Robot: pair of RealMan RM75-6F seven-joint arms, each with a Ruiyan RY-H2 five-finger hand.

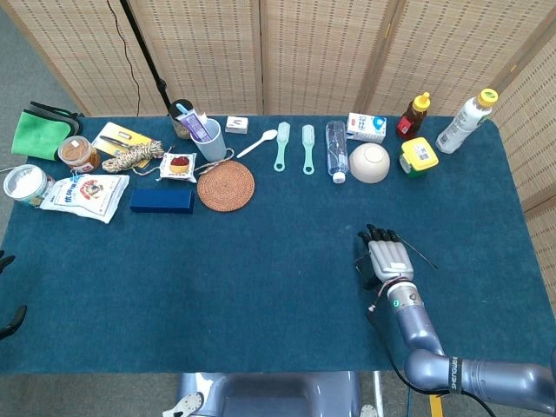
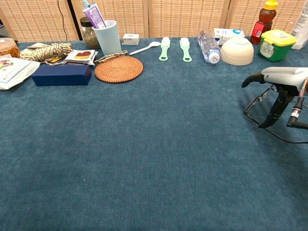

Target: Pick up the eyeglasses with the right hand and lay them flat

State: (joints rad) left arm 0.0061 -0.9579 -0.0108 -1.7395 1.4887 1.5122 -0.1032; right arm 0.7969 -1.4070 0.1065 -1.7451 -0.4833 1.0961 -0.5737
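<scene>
Right hand: seen at the near right of the table, palm down over the eyeglasses; in the chest view the hand is held level above the cloth, with dark fingers reaching down among the thin frame. Whether the frame is actually gripped cannot be told.
Eyeglasses: a thin dark wire frame, found on the cloth under and just beside the right hand; one temple is seen sticking out to the hand's right in the head view. The frame appears propped up rather than flat.
Left hand: only dark fingertips and a thumb are seen at the near left edge of the head view, spread apart.
Table: covered with a dark teal cloth.
Middle row: a navy box and a round woven coaster are placed side by side, with a printed pouch further left.
Far row, left: a green cloth, a jar, a coil of rope and a pale blue cup holding a tube are set along the back.
Far row, right: two mint brushes, a lying water bottle, a cream bowl, a yellow-lidded tub, a honey bottle and a white bottle are lined up.
</scene>
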